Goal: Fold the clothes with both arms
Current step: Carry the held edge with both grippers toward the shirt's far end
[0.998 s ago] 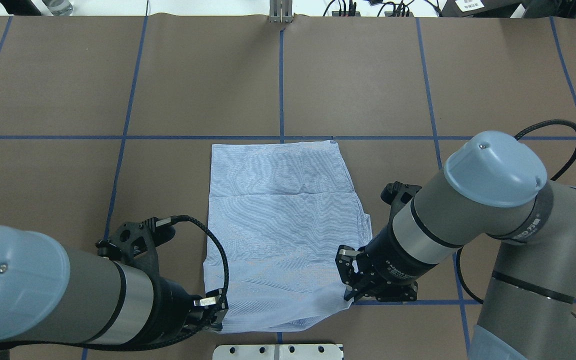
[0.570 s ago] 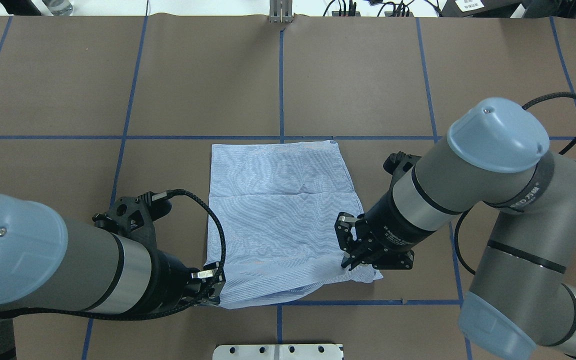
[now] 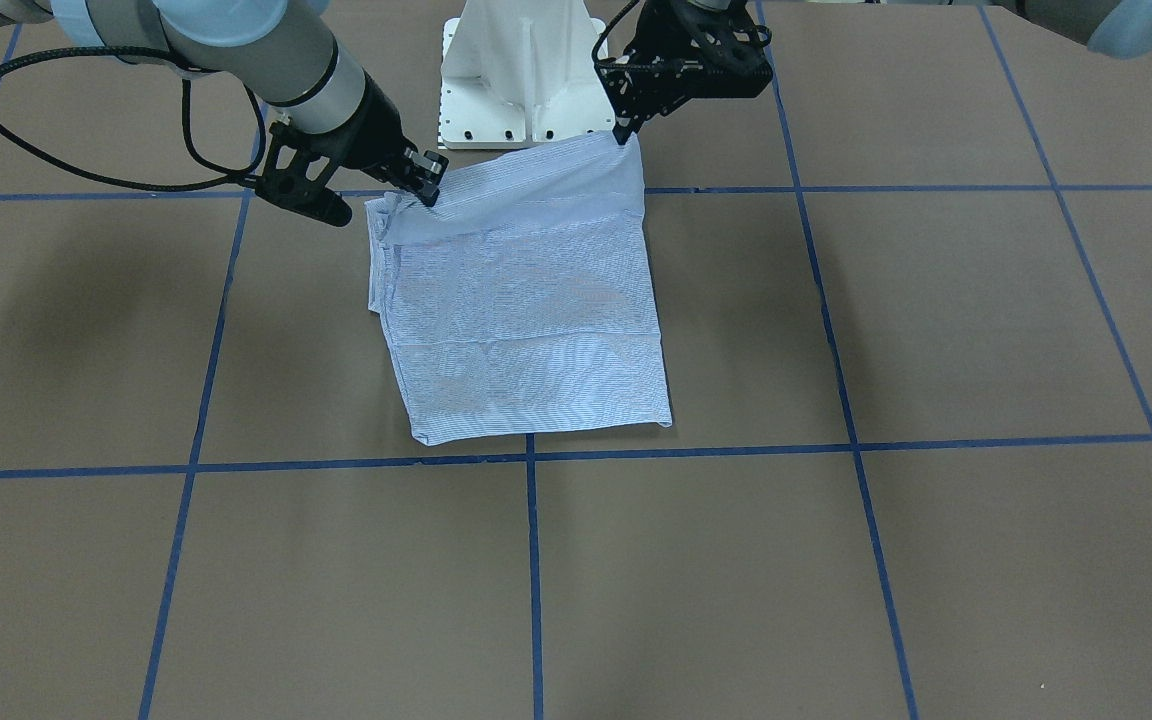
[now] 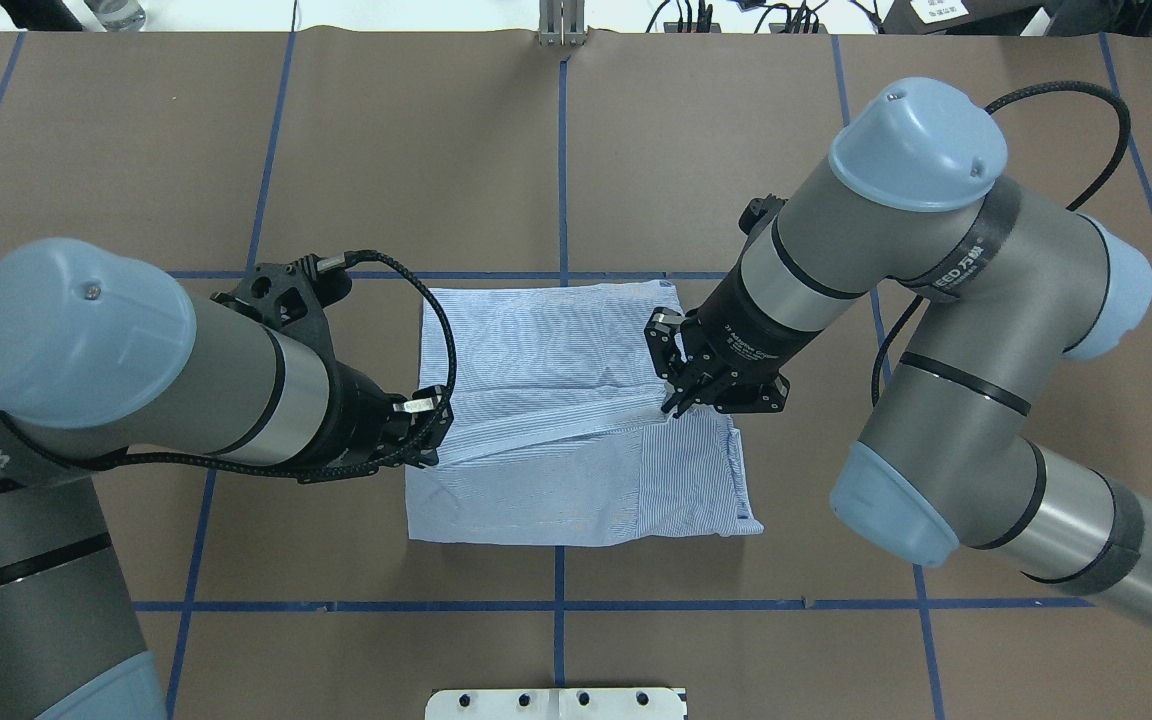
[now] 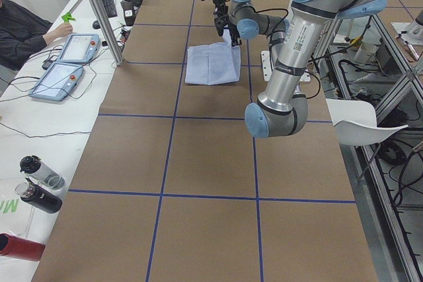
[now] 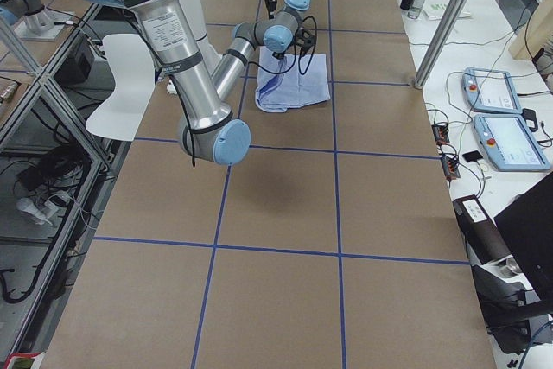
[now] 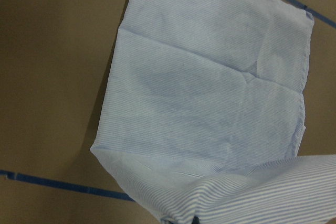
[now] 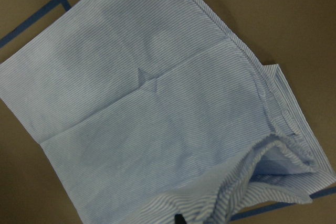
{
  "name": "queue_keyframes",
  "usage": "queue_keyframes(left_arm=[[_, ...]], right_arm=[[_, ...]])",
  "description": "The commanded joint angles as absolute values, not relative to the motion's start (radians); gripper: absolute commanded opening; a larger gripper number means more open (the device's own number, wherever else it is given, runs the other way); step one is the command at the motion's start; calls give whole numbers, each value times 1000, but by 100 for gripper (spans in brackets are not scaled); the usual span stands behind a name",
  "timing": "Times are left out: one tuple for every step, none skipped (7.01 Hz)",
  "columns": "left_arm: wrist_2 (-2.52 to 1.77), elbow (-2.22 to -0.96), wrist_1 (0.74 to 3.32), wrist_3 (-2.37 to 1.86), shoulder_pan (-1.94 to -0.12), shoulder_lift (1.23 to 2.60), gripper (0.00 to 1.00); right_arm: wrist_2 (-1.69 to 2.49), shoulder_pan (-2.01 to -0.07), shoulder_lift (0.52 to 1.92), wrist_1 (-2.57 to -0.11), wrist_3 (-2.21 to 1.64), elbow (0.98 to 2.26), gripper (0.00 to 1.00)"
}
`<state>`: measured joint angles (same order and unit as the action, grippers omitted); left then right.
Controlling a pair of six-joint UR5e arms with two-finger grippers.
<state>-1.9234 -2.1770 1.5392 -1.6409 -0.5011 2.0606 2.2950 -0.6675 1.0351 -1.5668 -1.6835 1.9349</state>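
Overhead exterior, shirt [image 4: 556, 340] roughly square, robot-side edge held over its middle, both jaws clamped on it

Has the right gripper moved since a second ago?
Yes. The right gripper travelled away from the robot, off the near blue tape line, pulling the shirt over itself.

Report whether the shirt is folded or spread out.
Mid-fold: the shirt is a folded rectangle, its near edge pinched by left gripper and right gripper, lifted over its middle.
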Motion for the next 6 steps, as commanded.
queue_keyframes(left_arm=[[-1924,-2074,1624,-1628,-558,2071,0],[-1924,-2022,1672,-1608,-583,2074,0],[-1924,-1960,1730,-1594,-600,2075,0],[-1924,-1909,1771,-1594,-615,2085,0],[-1924,-1858,1795,-1594,-623,2110,0],[-1924,-1824,1813,-1594,-629,2129,0]], right_arm=[[2289,-686,987,-1566,-1649,1843,0],[2287,-692,956,-1565,-1631,1792,0],[2287,-698,916,-1563,-1626,1731,0],[2286,-710,888,-1563,-1600,1680,0],[2286,-725,876,-1562,-1580,1645,0],[2284,-738,870,-1490,-1578,1590,0]])
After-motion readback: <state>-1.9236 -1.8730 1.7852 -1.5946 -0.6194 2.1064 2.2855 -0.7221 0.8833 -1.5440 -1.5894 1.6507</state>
